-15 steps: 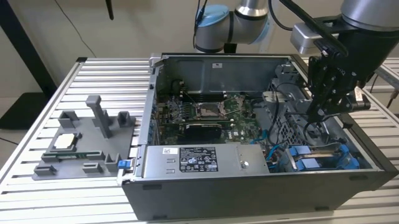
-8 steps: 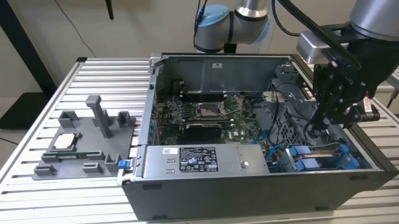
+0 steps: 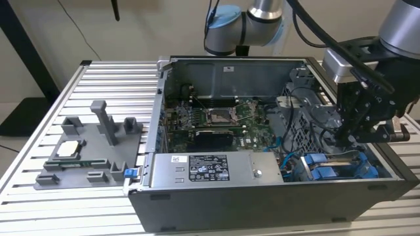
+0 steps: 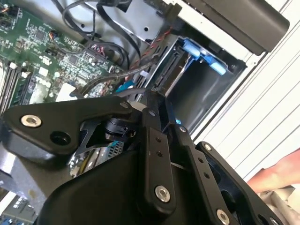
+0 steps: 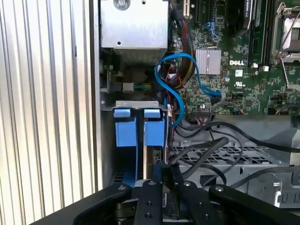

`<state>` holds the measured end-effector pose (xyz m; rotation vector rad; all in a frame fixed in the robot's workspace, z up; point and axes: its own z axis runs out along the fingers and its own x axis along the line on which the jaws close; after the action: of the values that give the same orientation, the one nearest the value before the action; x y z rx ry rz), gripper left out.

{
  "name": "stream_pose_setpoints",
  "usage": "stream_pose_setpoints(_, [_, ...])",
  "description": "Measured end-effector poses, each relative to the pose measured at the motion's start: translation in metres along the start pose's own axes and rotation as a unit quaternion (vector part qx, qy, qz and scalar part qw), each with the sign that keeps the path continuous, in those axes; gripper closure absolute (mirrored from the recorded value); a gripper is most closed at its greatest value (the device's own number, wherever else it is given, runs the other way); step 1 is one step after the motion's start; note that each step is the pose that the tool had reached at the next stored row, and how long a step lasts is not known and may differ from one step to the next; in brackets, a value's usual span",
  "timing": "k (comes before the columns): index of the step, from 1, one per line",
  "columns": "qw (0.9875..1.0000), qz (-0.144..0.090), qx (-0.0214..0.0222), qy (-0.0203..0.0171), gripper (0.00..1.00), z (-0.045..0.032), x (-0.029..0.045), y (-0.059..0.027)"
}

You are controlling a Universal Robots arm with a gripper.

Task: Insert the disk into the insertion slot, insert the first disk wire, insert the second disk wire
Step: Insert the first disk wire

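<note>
My gripper (image 3: 345, 139) reaches down into the dark computer case, at the drive bay in the front corner on the exterior view's right. Its fingers (image 5: 151, 187) are pressed together, and a black disk wire (image 5: 202, 151) runs right up to their tips. Two blue carrier fronts (image 5: 153, 133) stand side by side in the insertion slot (image 4: 201, 93); the disk's label is hidden. In the second wrist view the fingertips sit beside the connector edge (image 4: 165, 71) at the bay's inner end. A blue wire (image 5: 179, 92) loops from the motherboard toward the bay.
The silver power supply (image 3: 217, 168) lies along the case's front. The motherboard (image 3: 220, 118) fills the middle, with several black cables beside the bay. A grey fixture plate (image 3: 85, 157) lies on the slatted table at the exterior view's left. A person's hand (image 4: 276, 174) is outside the case.
</note>
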<state>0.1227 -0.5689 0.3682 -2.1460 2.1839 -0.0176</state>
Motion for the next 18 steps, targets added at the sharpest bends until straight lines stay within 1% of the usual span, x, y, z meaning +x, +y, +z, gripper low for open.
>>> stream_pose_setpoints(2, [1.0, 0.0, 0.0, 0.0, 1.0, 0.003, 0.0004, -0.0034])
stream_pose_setpoints(7, [1.0, 0.0, 0.0, 0.0, 1.0, 0.0104, 0.0011, -0.0154])
stream_pose_setpoints(9, [1.0, 0.0, 0.0, 0.0, 1.0, 0.0138, 0.0019, -0.0177])
stream_pose_setpoints(12, [1.0, 0.001, -0.0003, -0.0011, 1.0, 0.0189, 0.0021, -0.0218])
stream_pose_setpoints(13, [1.0, 0.001, -0.0012, -0.0012, 1.0, 0.02, 0.0021, -0.023])
stream_pose_setpoints(14, [1.0, 0.001, -0.003, -0.0011, 1.0, 0.0209, 0.0022, -0.0241])
stream_pose_setpoints(17, [0.9999, 0.001, -0.0105, -0.0013, 1.0, 0.0233, 0.0022, -0.0276])
stream_pose_setpoints(18, [0.9999, 0.002, -0.0121, -0.0023, 1.0, 0.0238, 0.0022, -0.0287])
